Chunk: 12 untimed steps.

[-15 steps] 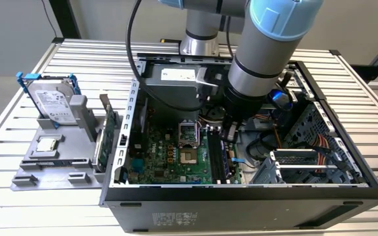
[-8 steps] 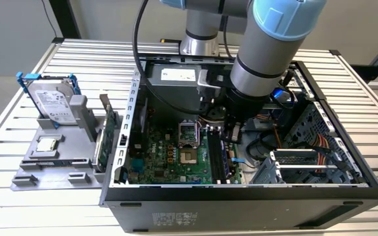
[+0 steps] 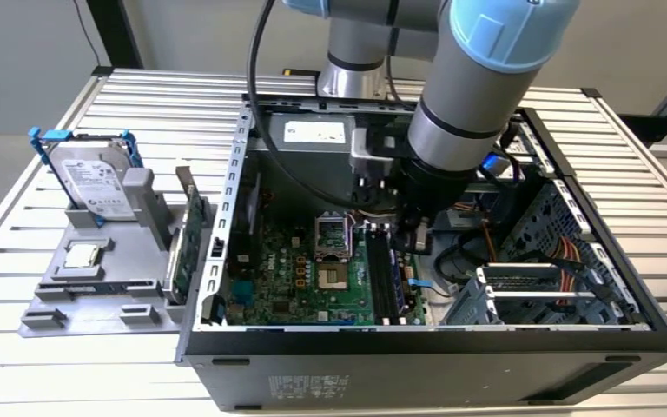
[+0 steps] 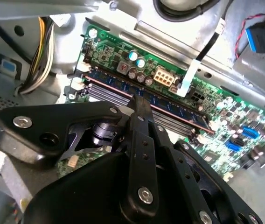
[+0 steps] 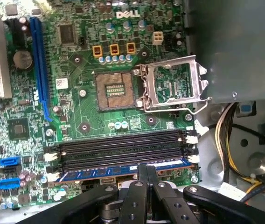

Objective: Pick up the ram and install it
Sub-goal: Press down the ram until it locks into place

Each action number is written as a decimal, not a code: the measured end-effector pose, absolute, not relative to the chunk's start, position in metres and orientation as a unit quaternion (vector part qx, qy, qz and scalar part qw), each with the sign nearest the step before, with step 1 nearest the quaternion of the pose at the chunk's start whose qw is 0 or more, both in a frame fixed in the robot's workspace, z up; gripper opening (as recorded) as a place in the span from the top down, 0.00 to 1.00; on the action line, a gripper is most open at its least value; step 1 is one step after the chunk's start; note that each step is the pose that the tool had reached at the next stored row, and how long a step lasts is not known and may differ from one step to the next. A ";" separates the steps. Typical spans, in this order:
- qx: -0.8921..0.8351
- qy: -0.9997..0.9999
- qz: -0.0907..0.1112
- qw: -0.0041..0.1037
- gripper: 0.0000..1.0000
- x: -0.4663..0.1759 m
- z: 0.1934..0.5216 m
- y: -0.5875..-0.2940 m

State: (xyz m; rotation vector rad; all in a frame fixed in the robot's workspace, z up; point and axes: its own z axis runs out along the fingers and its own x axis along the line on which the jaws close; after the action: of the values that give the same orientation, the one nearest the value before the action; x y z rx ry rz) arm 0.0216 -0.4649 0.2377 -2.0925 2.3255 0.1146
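The ram point(image 5: 100, 174) is a long blue stick lying in the slot nearest my gripper, beside the black empty slots point(image 5: 123, 149) of the green motherboard point(image 5: 86, 116). In the second wrist view the ram point(image 4: 170, 113) runs across the board with its dark chips showing. My gripper point(image 5: 147, 171) is shut, its black fingertips together and resting on the stick's upper edge near its middle. The exterior view has the gripper point(image 3: 416, 236) reaching down into the open computer case point(image 3: 426, 347) over the memory slots.
On a grey stand point(image 3: 90, 291) at the exterior view's left sit a silver hard drive in a blue frame point(image 3: 90, 178) and a green card point(image 3: 194, 230). The open processor socket point(image 5: 174, 86), the case's metal walls and cable bundles point(image 5: 226, 135) crowd the slots.
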 end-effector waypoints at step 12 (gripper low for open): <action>-0.682 0.731 0.037 0.005 1.00 0.022 0.237 -0.470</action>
State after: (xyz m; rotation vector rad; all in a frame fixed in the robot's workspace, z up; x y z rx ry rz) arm 0.0224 -0.4700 0.2369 -2.1356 2.2881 0.1149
